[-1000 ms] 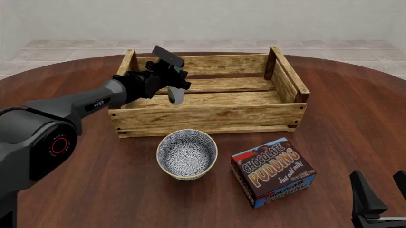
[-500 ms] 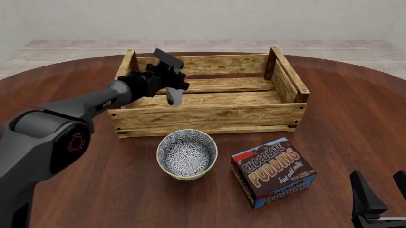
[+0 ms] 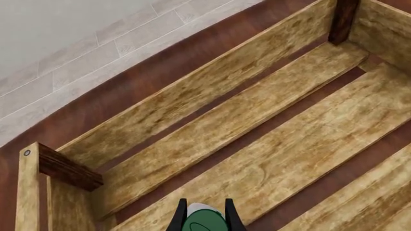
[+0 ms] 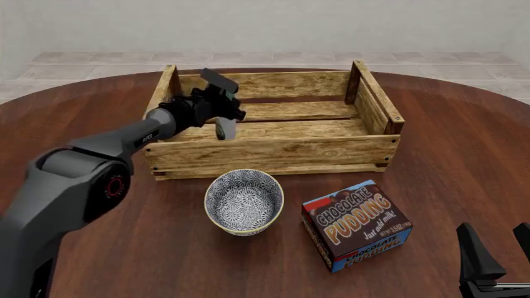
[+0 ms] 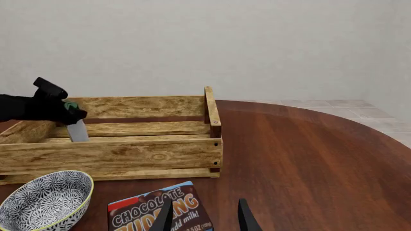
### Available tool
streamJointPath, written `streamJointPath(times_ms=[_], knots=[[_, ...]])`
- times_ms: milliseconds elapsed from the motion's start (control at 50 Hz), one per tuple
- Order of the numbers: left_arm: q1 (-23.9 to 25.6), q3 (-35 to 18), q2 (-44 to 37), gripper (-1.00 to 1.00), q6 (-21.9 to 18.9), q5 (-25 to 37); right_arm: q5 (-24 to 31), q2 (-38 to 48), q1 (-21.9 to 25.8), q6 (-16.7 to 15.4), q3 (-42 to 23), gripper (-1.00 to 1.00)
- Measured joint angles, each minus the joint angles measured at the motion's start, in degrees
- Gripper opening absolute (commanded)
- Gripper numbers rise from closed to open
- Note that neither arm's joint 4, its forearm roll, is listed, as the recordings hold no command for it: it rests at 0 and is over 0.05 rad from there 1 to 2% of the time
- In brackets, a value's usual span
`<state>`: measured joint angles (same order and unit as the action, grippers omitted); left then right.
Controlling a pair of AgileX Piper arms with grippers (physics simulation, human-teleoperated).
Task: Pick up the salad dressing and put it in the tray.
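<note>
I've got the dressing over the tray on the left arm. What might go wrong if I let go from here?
1. The left gripper holds the dressing only by its cap, hanging above the tray floor; dropped from there it would likely topple or roll.
2. It hangs near the tray's left end, close to the front wall, so lowering carelessly may clip that wall.
3. The bowl sits just outside the front wall; pulling the arm back low might bump it.
</note>
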<state>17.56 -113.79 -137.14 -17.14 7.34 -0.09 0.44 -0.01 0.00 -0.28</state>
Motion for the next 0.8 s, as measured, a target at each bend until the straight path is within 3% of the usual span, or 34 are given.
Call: streamJointPath(times_ms=[380, 400, 800], knots=[[-0.41, -3.81, -1.99, -1.00, -0.05, 1.41, 0.00, 0.00, 0.00, 0.00, 0.00, 1.00], [-0.42, -3.89, -2.03, 1.00, -0.02, 1.47, 0.00, 0.00, 0.00, 0.00, 0.00, 1.00], [-0.94, -1.67, -1.13, 1.00, -0.17, 0.98, 0.00, 0.00, 0.01, 0.00, 0.00, 1.00]])
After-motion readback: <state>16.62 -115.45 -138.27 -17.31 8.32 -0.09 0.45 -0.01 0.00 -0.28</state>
